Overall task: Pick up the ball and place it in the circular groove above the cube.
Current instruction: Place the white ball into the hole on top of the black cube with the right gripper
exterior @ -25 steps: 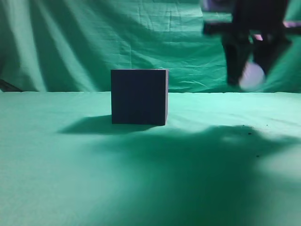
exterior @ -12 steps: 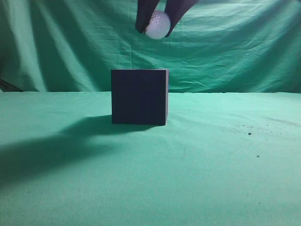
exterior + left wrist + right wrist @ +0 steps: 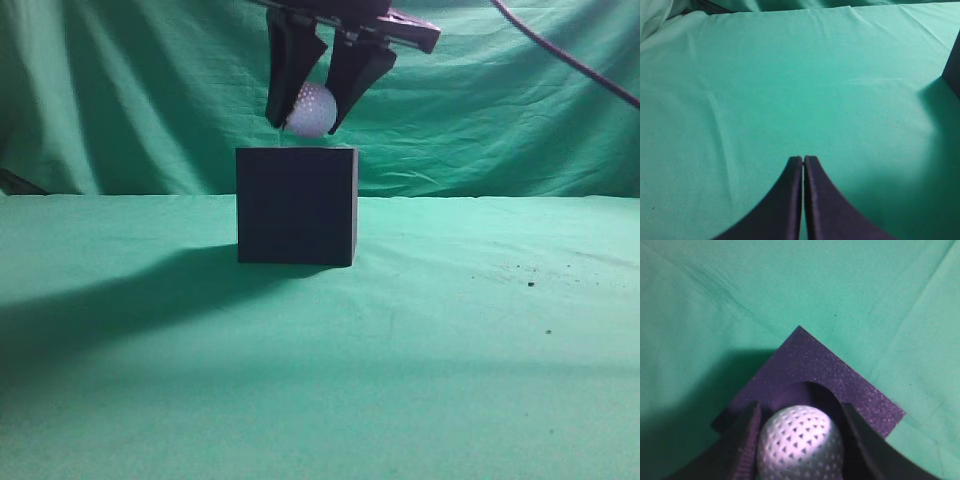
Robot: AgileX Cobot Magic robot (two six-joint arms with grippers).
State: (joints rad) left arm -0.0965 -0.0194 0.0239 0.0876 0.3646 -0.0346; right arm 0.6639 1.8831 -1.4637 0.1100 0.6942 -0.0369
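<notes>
Now the placing step is in hand: the right gripper holds the ball pinched between its 2 dark fingers, hanging just above the top face of the cube, which stands on the green cloth. From the right wrist view the ball sits over a rounded hollow cut into the cube's speckled top (the groove, most likely), so the aim looks close to right. Next, I judge, comes a short straight descent until the ball seats in that hollow, then a gentle parting of the fingers; opening too high or off-centre could let the ball roll off the cube. The left gripper is pressed closed on nothing, idle over bare cloth with the cube's edge at the far right of its view. Against half a second ago, the ball has come down much nearer the cube and slightly leftward, and the gripper's body now shows at the top of the exterior view.
</notes>
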